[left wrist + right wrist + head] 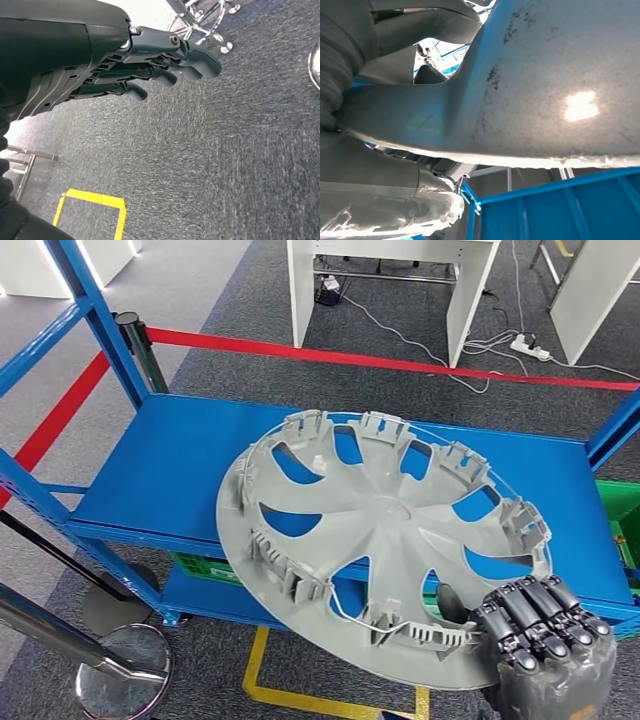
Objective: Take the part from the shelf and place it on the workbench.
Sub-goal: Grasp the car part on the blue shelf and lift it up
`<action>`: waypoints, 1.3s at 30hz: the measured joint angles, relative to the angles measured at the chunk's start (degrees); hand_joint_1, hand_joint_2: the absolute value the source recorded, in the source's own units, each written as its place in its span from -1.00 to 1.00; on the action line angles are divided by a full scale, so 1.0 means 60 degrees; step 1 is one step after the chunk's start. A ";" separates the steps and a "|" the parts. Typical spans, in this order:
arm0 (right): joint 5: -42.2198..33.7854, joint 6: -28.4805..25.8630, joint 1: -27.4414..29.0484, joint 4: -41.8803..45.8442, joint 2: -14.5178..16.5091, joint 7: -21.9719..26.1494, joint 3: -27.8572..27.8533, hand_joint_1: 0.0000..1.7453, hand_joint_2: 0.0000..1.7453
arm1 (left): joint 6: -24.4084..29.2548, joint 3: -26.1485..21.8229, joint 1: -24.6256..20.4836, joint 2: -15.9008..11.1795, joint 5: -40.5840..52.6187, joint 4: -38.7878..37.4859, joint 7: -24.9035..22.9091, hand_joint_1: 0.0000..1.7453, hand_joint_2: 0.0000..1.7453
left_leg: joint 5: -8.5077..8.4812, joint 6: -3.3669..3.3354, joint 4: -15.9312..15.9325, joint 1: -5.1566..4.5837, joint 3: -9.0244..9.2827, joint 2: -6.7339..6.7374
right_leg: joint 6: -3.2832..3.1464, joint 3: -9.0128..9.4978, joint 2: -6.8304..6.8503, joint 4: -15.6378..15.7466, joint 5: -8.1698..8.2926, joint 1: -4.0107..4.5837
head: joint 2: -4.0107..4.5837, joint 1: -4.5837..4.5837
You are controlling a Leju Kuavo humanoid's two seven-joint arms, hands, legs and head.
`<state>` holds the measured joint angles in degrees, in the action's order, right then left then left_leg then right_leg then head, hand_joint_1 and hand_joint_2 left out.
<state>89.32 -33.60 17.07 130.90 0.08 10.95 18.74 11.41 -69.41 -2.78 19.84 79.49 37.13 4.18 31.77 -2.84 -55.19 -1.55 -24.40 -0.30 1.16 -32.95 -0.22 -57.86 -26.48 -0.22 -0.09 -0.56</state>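
From where I sit, my left hand (pixel 151 65) hangs over grey carpet beside a yellow floor marking (pixel 94 205), its dark fingers (pixel 196 57) stretched out and a little apart, holding nothing, well apart from the part. Taking the blue shelf (pixel 166 470) as my landmark: the part (pixel 377 540), a large grey plastic wheel cover, lies inner face up over the shelf's deck, its near rim overhanging the shelf's front edge towards me. It is a round disc with no long axis; curved spoke cut-outs show the blue through them, moulded clips stand around the rim, and a thin wire ring runs through them. My right hand (pixel 547 635) grips that overhanging rim at the shelf's front right, fingers curled over the upper face; the wrist camera shows the thumb (pixel 414 115) pressed against the smooth, scuffed underside, so the rim is clamped between them. I judge the grip one-sided: the disc's bulk lies leftward and away from the fingers, so it may sag or twist as I draw it clear towards the desk.
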 joint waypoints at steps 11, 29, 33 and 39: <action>-0.0451 0.0076 -0.0104 -0.0162 0.0022 -0.0451 -0.0076 1.00 1.00 | -0.0186 0.0050 0.0071 -0.0003 -0.0058 0.0000 -0.0115 -1.00 1.00 | -0.0082 0.0149 -0.0007 0.0180 -0.0082 0.0021 | 0.0308 -0.0277 0.0039 -0.0618 -0.0050 -0.0230 | 0.0000 0.0137; -0.0633 0.0110 -0.0156 -0.0181 0.0117 -0.0424 -0.0255 1.00 1.00 | -0.0180 0.0131 0.0074 -0.0028 -0.0142 0.0003 -0.0144 -1.00 1.00 | 0.0156 0.0383 -0.0220 0.0196 -0.0139 0.0007 | 0.0101 -0.0773 0.0078 -0.0242 0.0588 -0.0201 | 0.0000 0.0067; -0.0719 0.0120 -0.0153 -0.0181 0.0128 -0.0359 -0.0266 1.00 1.00 | -0.0178 0.0168 0.0113 -0.0019 -0.0208 0.0004 -0.0159 -1.00 1.00 | -0.0343 0.0130 -0.0117 0.0195 -0.0534 0.0047 | 0.0263 -0.1058 0.0059 -0.0514 0.0122 -0.0253 | 0.0000 0.0088; -0.0866 0.0235 -0.0158 -0.0198 0.0128 -0.0281 -0.0273 1.00 1.00 | -0.0190 0.0210 0.0115 -0.0017 -0.0324 0.0004 -0.0215 -1.00 1.00 | -0.0939 0.0000 -0.0183 0.0061 -0.1352 0.0078 | 0.0165 -0.0849 0.0055 -0.2497 -0.0917 -0.0123 | 0.0000 0.0117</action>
<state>84.13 -32.19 16.12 129.71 0.85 9.27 17.10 10.27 -68.15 -2.09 19.74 77.55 37.16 2.90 26.14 -2.84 -56.29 -1.19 -32.51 0.17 2.15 -38.04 0.11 -72.84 -31.98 -0.96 -0.09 0.14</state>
